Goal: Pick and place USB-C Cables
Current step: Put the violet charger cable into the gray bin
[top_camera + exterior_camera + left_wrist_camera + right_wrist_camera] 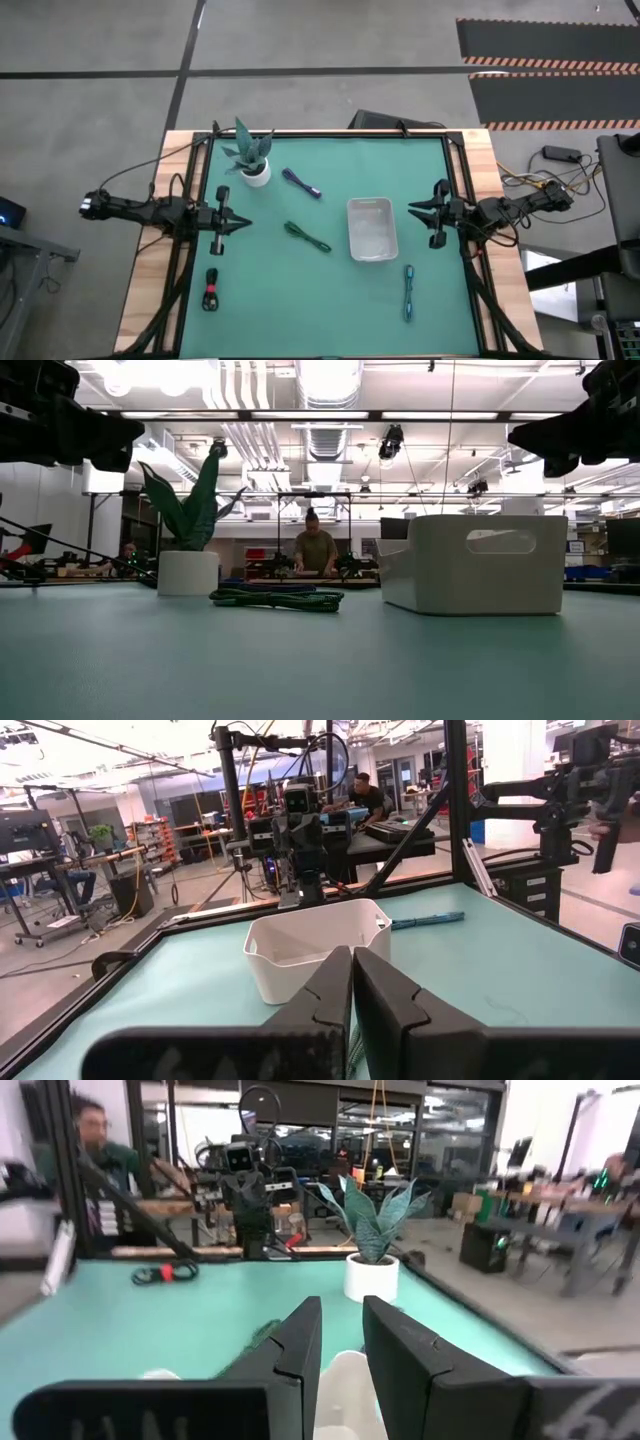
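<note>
Currently nothing placed: white tray (371,228) at table centre, empty. Navy cable (301,183) at eleven o'clock, green cable (307,237) at nine, black-red cable (211,290) at eight, teal cable (408,292) at five. Left gripper (243,224) fingers closed, empty; right gripper (414,210) fingers slightly parted, empty.

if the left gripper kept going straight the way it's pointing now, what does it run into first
Probably the white tray, dead ahead of the shut left gripper. The green cable lies in between but flat on the mat, likely under its path.
</note>
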{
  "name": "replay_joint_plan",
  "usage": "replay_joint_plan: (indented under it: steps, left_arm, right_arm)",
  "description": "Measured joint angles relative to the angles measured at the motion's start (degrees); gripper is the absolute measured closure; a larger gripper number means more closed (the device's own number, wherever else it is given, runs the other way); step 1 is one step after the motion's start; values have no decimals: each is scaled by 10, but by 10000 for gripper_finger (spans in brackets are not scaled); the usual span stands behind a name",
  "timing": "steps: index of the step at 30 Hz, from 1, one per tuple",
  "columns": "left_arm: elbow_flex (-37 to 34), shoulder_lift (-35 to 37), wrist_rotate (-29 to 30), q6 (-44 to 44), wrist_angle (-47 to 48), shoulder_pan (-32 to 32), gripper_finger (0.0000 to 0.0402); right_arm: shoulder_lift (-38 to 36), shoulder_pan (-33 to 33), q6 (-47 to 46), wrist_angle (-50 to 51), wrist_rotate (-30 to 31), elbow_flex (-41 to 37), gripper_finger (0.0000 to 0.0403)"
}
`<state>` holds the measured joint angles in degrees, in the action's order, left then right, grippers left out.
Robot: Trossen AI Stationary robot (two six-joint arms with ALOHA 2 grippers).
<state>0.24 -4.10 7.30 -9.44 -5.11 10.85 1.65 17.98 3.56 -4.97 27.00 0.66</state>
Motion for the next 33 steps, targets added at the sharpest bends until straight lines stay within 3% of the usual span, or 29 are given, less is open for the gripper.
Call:
replay_joint_plan:
  steps: [6, 18, 21, 25, 33]
  left_arm:
    - [0, 0, 0, 0, 0, 0, 402]
    - [0, 0, 1, -1, -16, 0, 402]
    - [0, 0, 1, 0, -52, 0, 402]
    - [0, 0, 1, 1, -109, 0, 402]
    - [0, 0, -2, 1, -227, 1, 402]
  right_arm:
    - [0, 0, -95, -6, 0, 0, 335]
    - [0, 0, -123, -70, 0, 0, 335]
    - [0, 0, -129, -88, 10, 0, 335]
    - [0, 0, -186, -122, 70, 0, 335]
    - [56, 0, -135, -213, 71, 0, 335]
